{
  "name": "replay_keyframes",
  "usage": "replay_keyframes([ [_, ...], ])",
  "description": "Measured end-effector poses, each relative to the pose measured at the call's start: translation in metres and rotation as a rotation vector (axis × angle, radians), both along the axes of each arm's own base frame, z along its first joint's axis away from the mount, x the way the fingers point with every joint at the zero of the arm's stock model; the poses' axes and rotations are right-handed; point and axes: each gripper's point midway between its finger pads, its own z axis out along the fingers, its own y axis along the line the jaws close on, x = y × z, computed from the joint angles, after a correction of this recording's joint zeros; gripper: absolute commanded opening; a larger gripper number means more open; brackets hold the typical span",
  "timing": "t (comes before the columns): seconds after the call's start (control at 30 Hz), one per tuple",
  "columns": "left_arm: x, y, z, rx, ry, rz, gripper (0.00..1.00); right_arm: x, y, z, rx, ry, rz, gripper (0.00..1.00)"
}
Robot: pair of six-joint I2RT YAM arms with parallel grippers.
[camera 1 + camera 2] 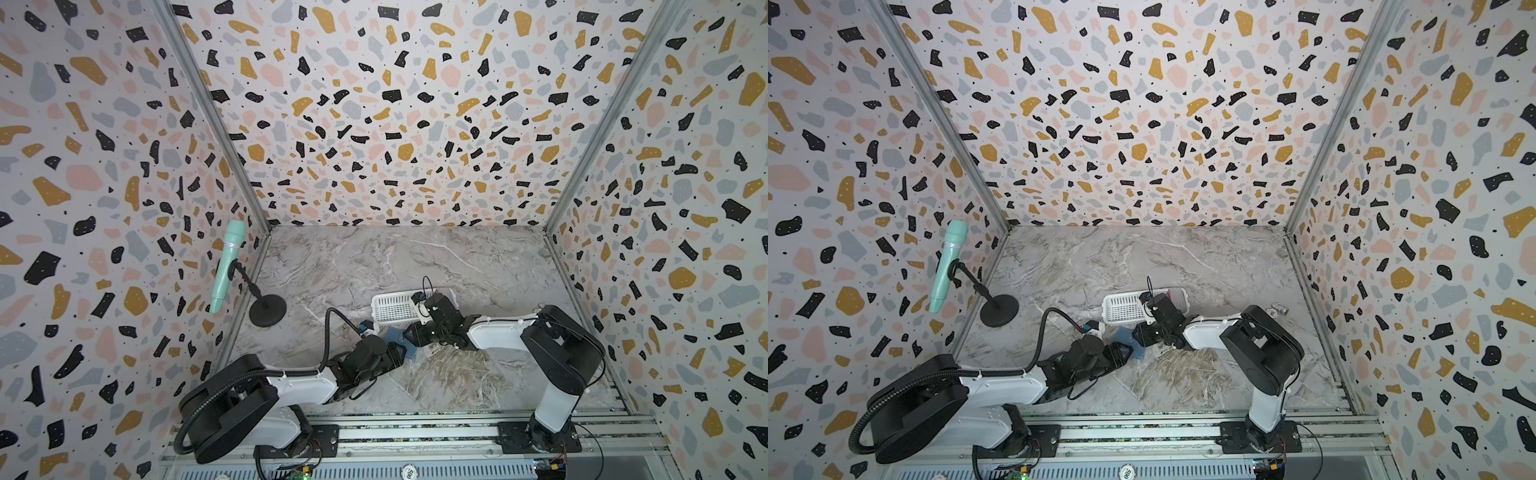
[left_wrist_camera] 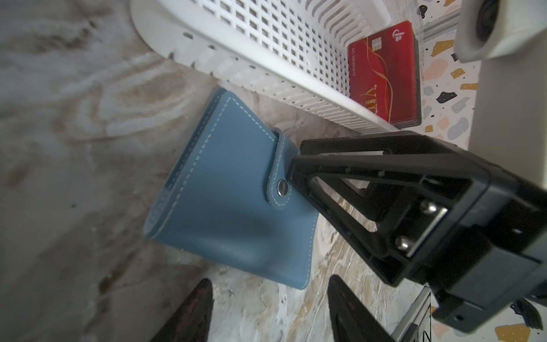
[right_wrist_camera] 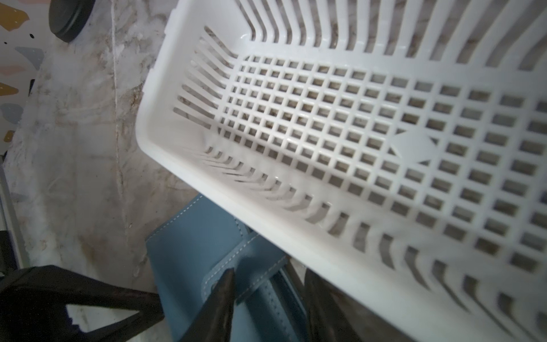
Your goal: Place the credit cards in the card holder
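- I see the card holder [image 2: 225,192], a blue-grey wallet with white stitching, lying folded shut on the marble surface [image 1: 436,257]. Its snap tab is pressed closed.
- In both top views it sits at 6 o'clock from the white perforated basket [image 2: 245,71], just beside the basket's near edge.
- The credit cards [image 2: 381,74] stand as a red stack on edge at the 3 o'clock end of the basket.
- On the front card I read gold "VIP" and a small line starting "NO.8888"; the last digits are too fine to read. It also shows a chip and a white logo.
- My left tool [image 2: 270,281] approaches the wallet from about 8 o'clock. It is released, jaws wide apart and nothing between them.
- My right tool [image 3: 269,274] reaches in from 3 o'clock. Its jaws are parted, one fingertip is at the snap tab, and it is not clenched on anything.
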Motion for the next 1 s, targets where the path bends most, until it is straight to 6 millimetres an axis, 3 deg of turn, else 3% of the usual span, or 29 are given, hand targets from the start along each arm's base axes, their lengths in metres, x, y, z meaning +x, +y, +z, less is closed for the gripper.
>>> replay_keyframes([
  [0.2, 0.001, -0.001, 0.000, -0.005, -0.002, 0.001, 0.62, -0.007, -0.003, -0.001, 0.023, -0.006, 0.008, 0.38],
  [0.4, 0.001, -0.003, -0.001, -0.009, -0.002, -0.004, 0.61, -0.029, -0.018, -0.002, 0.024, 0.016, 0.008, 0.34],
  [0.8, 0.000, -0.028, 0.001, -0.073, -0.007, -0.069, 0.59, -0.073, -0.036, -0.005, 0.018, 0.055, -0.018, 0.29],
  [1.0, -0.006, -0.035, 0.000, -0.079, 0.002, -0.091, 0.57, -0.080, -0.048, -0.003, 0.002, 0.061, -0.083, 0.29],
])
